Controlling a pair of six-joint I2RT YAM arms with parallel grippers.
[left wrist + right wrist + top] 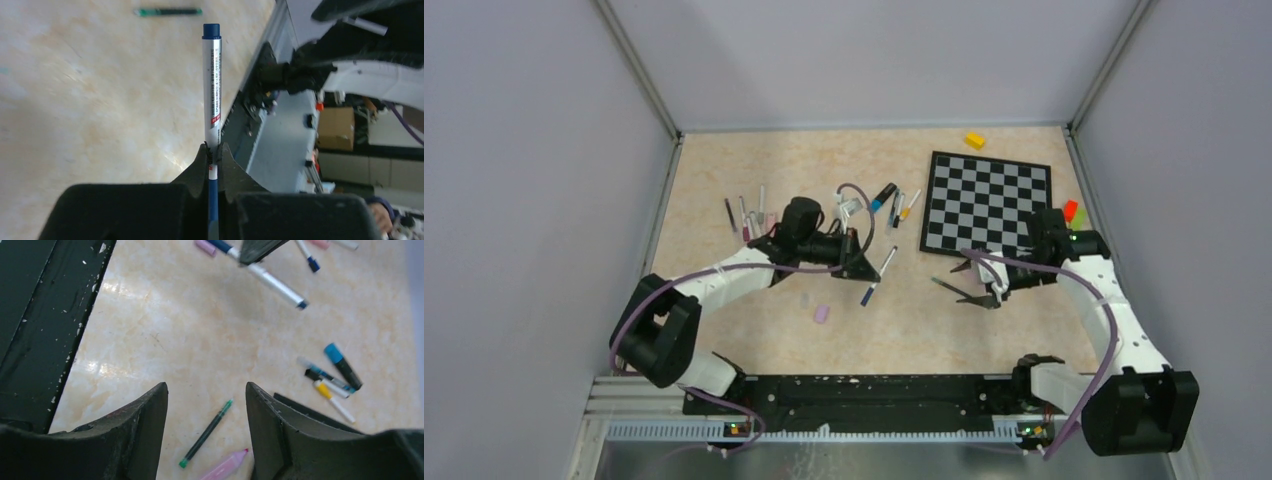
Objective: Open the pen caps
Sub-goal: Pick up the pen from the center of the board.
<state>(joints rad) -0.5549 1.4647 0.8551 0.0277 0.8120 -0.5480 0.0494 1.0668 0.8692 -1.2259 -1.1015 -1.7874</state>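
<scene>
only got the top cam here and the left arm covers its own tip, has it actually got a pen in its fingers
Observer: Yes. The left wrist view shows the left gripper with its fingers shut on a silver pen.
Operator: cap off or on
Observer: On. The navy cap sits on the pen's near end, just behind the fingertips.
Operator: right side holding anything
Observer: Nothing. In the right wrist view the right gripper is open and empty, above a thin green pen lying on the table.
</scene>
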